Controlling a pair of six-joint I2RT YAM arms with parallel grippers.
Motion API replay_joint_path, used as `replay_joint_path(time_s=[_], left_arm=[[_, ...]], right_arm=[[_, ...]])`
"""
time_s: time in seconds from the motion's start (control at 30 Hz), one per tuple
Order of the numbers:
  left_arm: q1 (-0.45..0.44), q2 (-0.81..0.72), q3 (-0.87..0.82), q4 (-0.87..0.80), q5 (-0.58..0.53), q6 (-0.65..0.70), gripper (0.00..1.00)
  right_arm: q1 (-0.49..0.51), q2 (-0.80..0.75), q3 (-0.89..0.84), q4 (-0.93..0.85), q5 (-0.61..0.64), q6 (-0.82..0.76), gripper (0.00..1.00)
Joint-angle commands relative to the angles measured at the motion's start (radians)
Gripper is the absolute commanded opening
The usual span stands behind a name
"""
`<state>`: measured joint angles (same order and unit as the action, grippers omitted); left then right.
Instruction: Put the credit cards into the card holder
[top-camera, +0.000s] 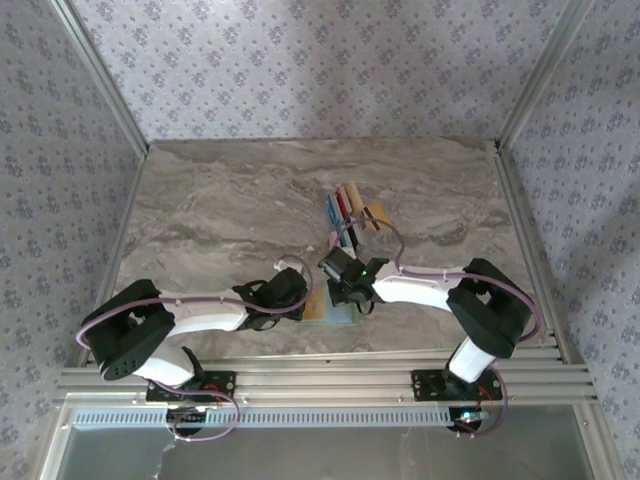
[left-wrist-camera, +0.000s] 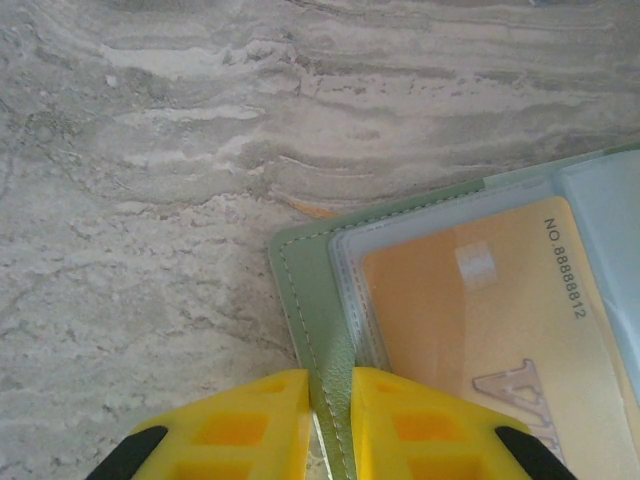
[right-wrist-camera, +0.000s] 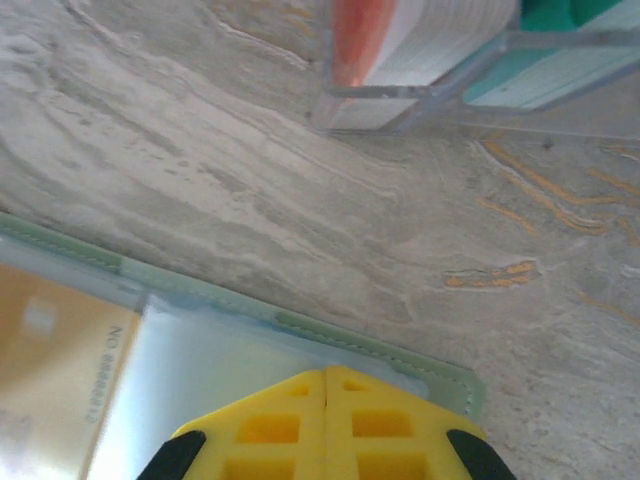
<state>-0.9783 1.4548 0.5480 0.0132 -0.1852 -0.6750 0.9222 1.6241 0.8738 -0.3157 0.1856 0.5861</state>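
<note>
**Holder straddled on the left, right fingers shut and empty, cards wait farther away**

On the left, the left gripper (left-wrist-camera: 332, 425) straddles the left edge of the card holder (left-wrist-camera: 308, 290); the green stitched border passes between the two yellow fingers, which are part open around it. The holder lies open and flat on the near part of the table, between the two grippers. One tan card (left-wrist-camera: 480, 330) already sits under the clear plastic of its left pocket.

To the right, the right gripper (right-wrist-camera: 326, 425) hangs just over the empty pocket (right-wrist-camera: 230, 360), its fingers pressed together with nothing between them.

The other credit cards (top-camera: 348, 205) stand on edge in a clear rack (right-wrist-camera: 400, 100), farther from the arms than the holder and a little to the right. I judge the next move goes there. The right arm is nearer, and its fingers already point toward the rack. The cards stand side by side in a row that runs left to right, so the fingers must open and come down over one thin edge.

The table (top-camera: 220, 200) is grey marbled stone, smooth and flat. Walls (top-camera: 300, 60) with flower-pattern paper close three sides, and a metal frame (top-camera: 320, 375) runs along the near edge.
</note>
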Motion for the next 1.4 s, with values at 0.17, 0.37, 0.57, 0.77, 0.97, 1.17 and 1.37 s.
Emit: replay_joint_path(time_s=[0.17,0.37,0.57,0.77,0.97,1.17,1.37], left_arm=[[-0.018,0.06,-0.035,0.019,0.064,-0.017,0.18],[-0.019,0.057,-0.036,0.018,0.064,-0.014,0.18],[-0.019,0.061,-0.03,0.018,0.064,-0.014,0.18],[-0.019,0.057,-0.026,0.007,0.065,-0.011,0.18],[-0.018,0.066,-0.023,0.008,0.061,-0.009,0.18],[-0.019,0.078,-0.027,0.02,0.066,-0.015,0.18],[-0.018,0.085,-0.036,0.028,0.063,-0.021,0.18]], right_arm=[[-0.002,-0.056,-0.035,0.107,-0.15,-0.006,0.0],[-0.005,-0.064,0.008,-0.068,0.031,0.006,0.15],[-0.009,-0.008,0.015,-0.067,0.048,0.008,0.31],[-0.006,0.048,0.01,-0.026,0.022,0.007,0.31],[0.011,0.065,-0.004,-0.011,0.014,0.015,0.13],[0.017,0.025,-0.018,0.03,-0.037,0.015,0.0],[0.014,-0.037,-0.031,0.096,-0.1,0.016,0.0]])
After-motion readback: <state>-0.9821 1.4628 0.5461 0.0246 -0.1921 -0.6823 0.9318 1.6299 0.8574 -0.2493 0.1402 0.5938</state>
